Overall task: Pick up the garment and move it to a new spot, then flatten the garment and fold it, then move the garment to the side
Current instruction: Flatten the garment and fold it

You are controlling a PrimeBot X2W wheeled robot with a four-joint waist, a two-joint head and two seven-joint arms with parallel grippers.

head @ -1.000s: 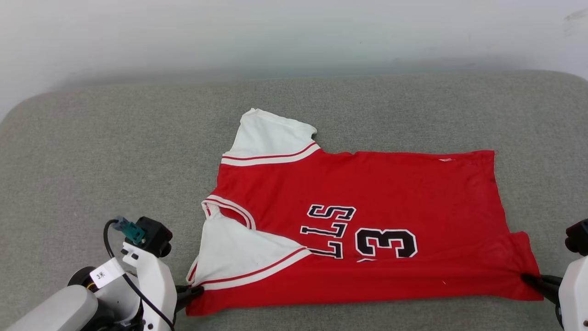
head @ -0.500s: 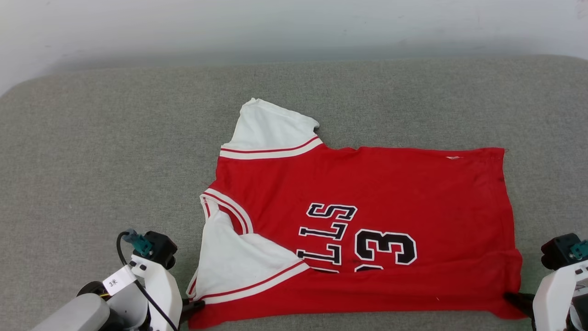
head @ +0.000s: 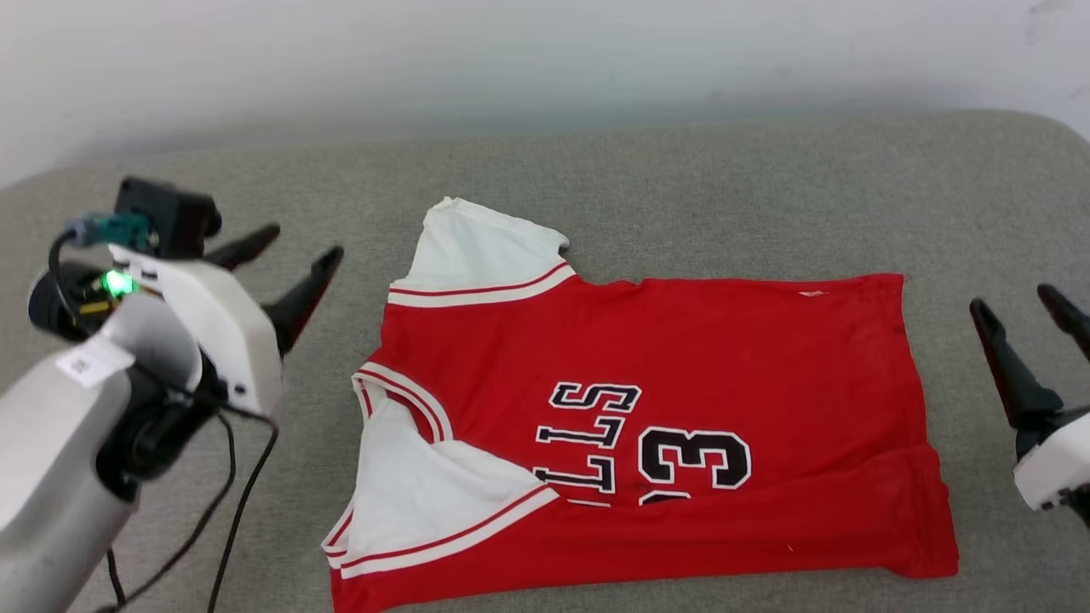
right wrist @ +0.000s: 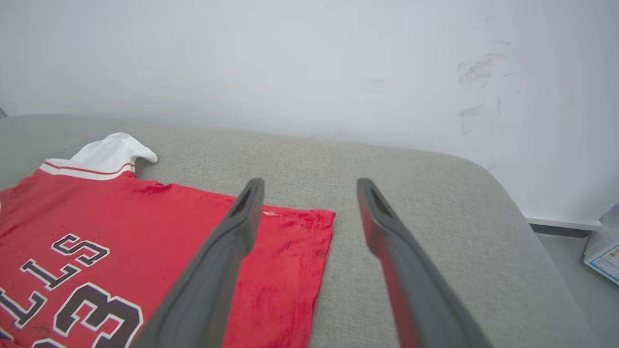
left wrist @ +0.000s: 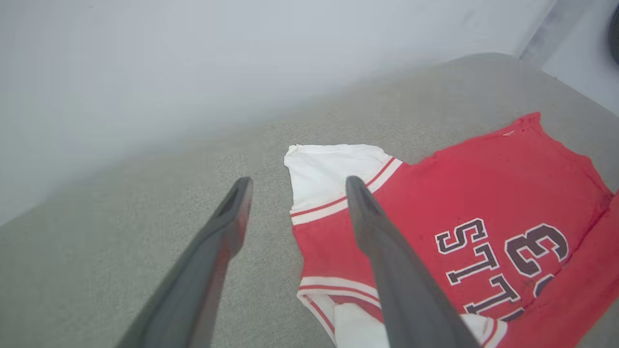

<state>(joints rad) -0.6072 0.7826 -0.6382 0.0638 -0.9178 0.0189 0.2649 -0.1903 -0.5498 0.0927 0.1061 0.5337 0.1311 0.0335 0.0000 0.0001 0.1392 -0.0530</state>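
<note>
The garment, a red jersey with white sleeves and black lettering, lies on the grey cushion, its near long edge folded up over the lower front. It also shows in the left wrist view and the right wrist view. My left gripper hovers open to the left of the garment, clear of the cloth; its dark fingers are spread with nothing between them. My right gripper stands open off the garment's right edge, fingers apart and empty.
The grey cushion spreads around the garment and ends at a pale wall behind. Its rounded right corner drops to the floor, where some paper lies. Black cables hang from my left arm.
Both grippers have let go of the garment's near corners, opened, and risen away outward to its sides. The near edge now lies folded on the shirt. The head camera shifted slightly.
</note>
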